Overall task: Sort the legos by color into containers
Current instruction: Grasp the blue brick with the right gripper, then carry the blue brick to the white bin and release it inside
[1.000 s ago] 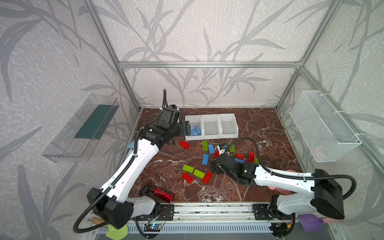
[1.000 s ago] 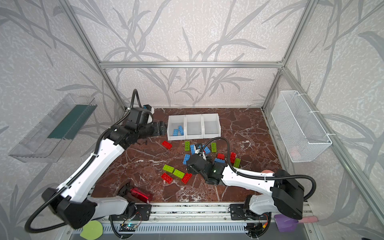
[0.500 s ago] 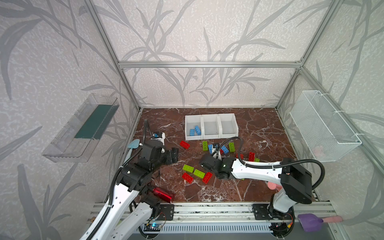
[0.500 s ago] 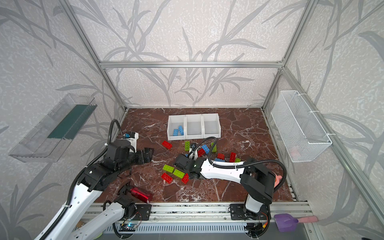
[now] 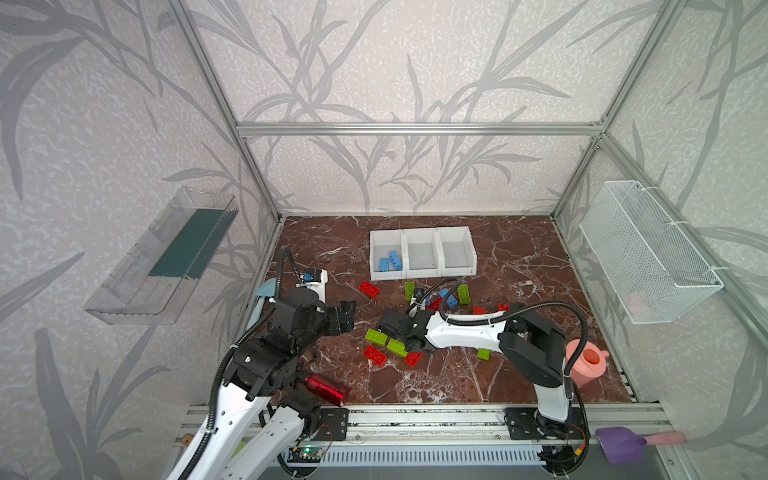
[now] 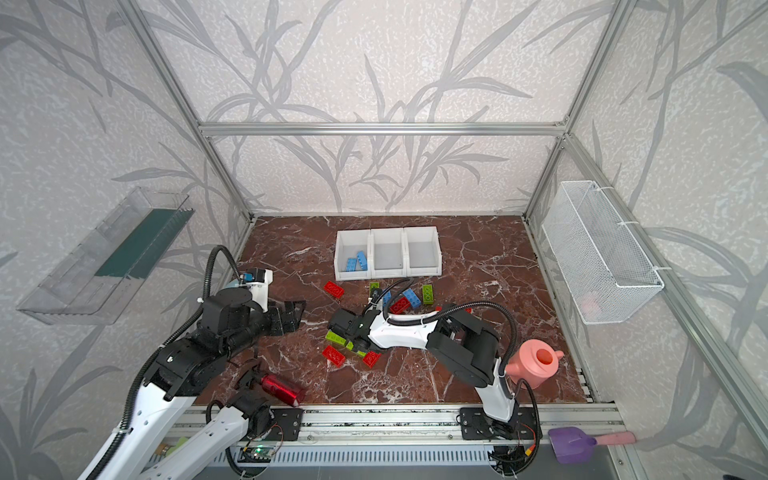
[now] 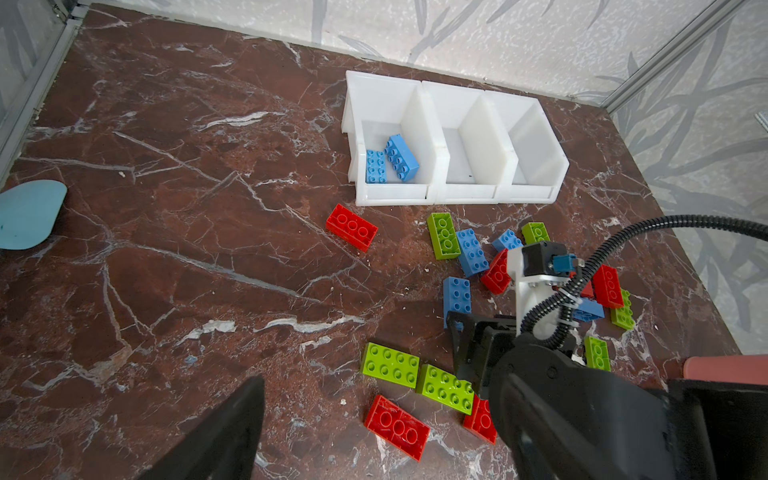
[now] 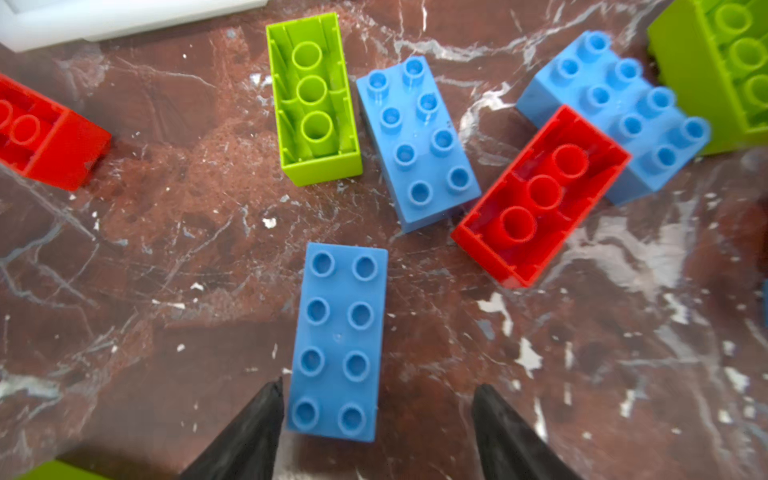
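Several blue, red and lime green legos lie scattered on the brown marble floor in front of the three joined white containers. The leftmost bin holds two blue bricks. My right gripper is low over a blue brick that lies between its jaws. One finger is at the brick's side and the other stands clearly apart, so the gripper is open. My left gripper hangs open and empty, left of the pile. Two green bricks and a red brick lie just beside the right gripper.
A shiny red bottle lies at the front left near the left arm's base. A pink watering can stands front right. A wire basket hangs on the right wall and a clear tray on the left wall. A light blue flat piece lies at the left edge.
The left arm has pulled back from the containers toward the front left, still open. The right gripper has slid left over the blue brick and its jaws have narrowed around it.
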